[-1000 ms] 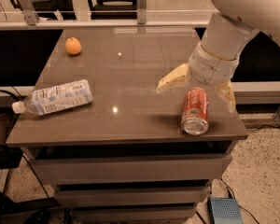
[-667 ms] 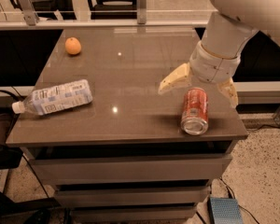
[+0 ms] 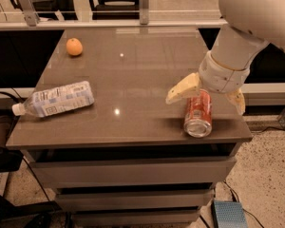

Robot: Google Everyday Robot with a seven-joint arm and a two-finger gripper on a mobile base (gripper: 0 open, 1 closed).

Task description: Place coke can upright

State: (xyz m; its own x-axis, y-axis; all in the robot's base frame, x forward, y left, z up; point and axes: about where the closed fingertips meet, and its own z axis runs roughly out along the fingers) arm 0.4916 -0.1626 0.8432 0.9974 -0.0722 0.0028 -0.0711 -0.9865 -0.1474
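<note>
The coke can (image 3: 198,114) is red with a silver end and lies on its side near the front right corner of the brown table (image 3: 133,80), its silver end facing the front edge. My gripper (image 3: 205,105) hangs from the white arm right above the can. It is open, with one yellowish finger (image 3: 183,89) to the can's left and the other finger (image 3: 237,101) to its right. The fingers straddle the can's far end and do not clamp it.
A clear plastic bottle with a white-blue label (image 3: 57,99) lies on its side at the table's left edge. An orange (image 3: 74,46) sits at the far left. A rail and chairs stand behind the table. Drawers sit below the top.
The gripper has come down slightly over the can, its left finger now lower and nearer. The can, bottle and orange have not moved.
</note>
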